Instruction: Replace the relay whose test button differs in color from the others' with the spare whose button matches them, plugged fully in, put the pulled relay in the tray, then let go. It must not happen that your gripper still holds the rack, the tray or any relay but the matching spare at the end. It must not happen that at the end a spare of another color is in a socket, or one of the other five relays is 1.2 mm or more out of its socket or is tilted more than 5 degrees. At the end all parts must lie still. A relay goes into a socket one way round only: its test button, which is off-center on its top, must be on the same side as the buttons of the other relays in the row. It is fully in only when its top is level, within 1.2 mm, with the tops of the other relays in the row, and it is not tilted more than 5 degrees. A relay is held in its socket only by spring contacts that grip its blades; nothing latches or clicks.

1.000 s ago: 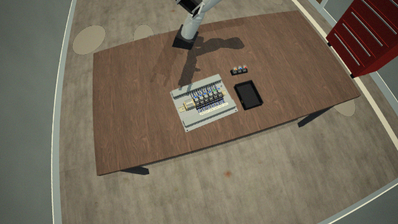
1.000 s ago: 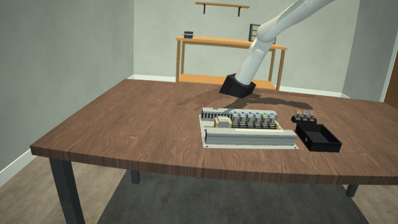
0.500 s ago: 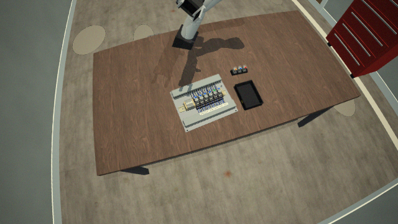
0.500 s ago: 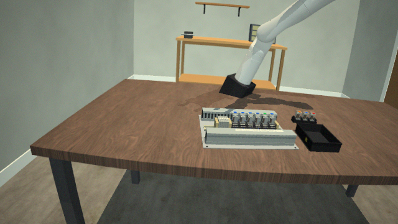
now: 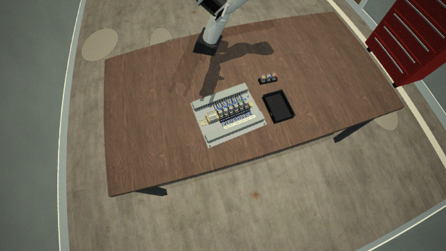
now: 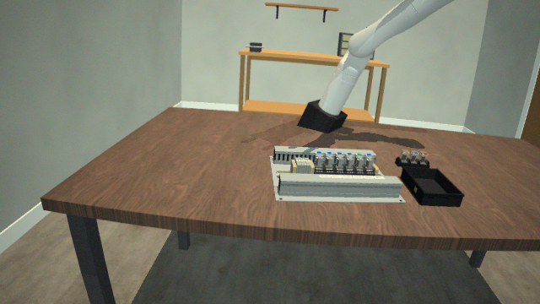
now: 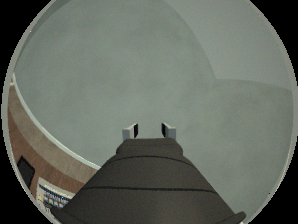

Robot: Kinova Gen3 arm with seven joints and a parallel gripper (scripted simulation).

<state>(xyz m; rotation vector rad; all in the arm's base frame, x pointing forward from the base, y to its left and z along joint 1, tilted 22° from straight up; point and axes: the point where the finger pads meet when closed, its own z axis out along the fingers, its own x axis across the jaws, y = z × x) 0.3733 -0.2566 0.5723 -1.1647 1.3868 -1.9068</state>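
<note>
A grey panel [image 5: 228, 115] on the brown table holds a row of relays [image 6: 346, 162]. Their test buttons are blue, except one relay with a green button [image 6: 359, 154], second from the right end in the exterior view; it also shows in the top view [image 5: 241, 102]. A small black holder [image 6: 414, 158] right of the panel carries three spare relays, with orange, blue [image 6: 415, 153] and red buttons. A black tray [image 6: 431, 186] lies empty in front of the holder. My gripper [image 7: 149, 128] is open and empty, high above the table and facing the wall. It is outside the top and exterior views.
The arm's black base [image 6: 321, 116] stands on the table behind the panel. A red drawer cabinet [image 5: 411, 38] stands off the table's right end. A wooden shelf unit [image 6: 312, 80] stands against the back wall.
</note>
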